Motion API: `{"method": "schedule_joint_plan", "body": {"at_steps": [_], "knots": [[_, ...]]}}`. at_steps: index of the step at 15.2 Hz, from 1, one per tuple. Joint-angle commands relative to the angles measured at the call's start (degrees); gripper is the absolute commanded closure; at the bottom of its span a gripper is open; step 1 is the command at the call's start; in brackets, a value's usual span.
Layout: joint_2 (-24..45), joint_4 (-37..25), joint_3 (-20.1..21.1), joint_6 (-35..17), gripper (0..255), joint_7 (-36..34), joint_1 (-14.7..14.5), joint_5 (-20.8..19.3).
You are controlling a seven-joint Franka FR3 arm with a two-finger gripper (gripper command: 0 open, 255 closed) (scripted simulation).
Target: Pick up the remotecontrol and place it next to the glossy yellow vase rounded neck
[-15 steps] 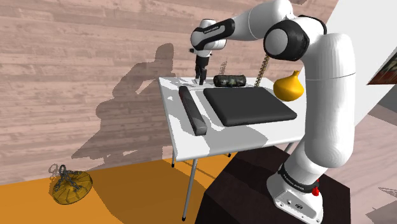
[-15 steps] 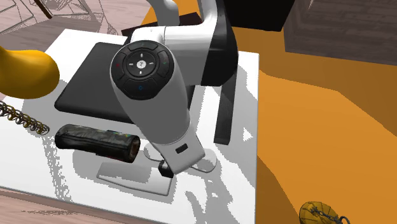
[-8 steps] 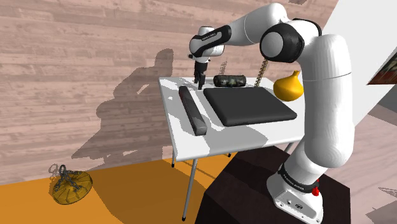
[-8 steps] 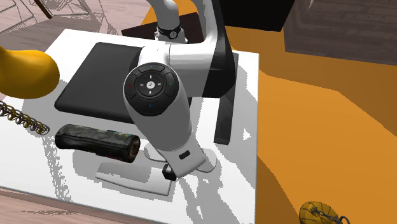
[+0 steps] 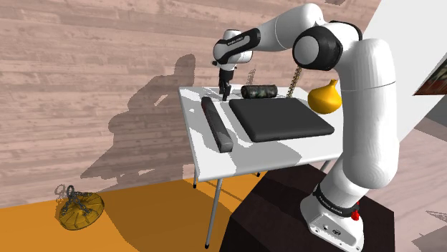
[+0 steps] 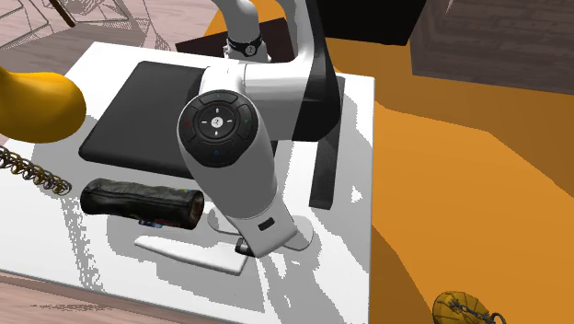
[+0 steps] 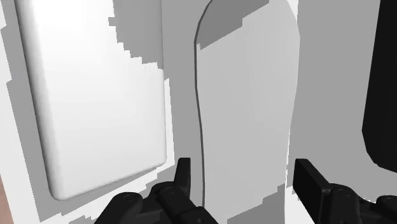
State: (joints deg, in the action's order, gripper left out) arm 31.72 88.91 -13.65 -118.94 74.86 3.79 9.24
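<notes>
Near the corner of the white table (image 5: 208,154) farthest from the stand lies the remote control (image 7: 248,108), a flat, pale grey, elongated body with one rounded end. A white rounded slab (image 7: 95,95) lies just beside it. The black two-finger gripper (image 7: 245,170) hangs above the remote, released, one finger outside each long side, gripping nothing.

Assessment: the item appears light, rigid, low-lying and smooth, so slippage is possible. Recommended hold: across the narrow width, mid-length. The glossy yellow round-necked vase (image 5: 326,97) stands well apart, near the opposite side edge.
</notes>
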Motion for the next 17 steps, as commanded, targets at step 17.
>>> {"method": "schedule_joint_plan", "body": {"at_steps": [17], "knots": [[-2.44,-3.02,-0.41,5.60,255,-0.59,-0.14,-0.78]]}}
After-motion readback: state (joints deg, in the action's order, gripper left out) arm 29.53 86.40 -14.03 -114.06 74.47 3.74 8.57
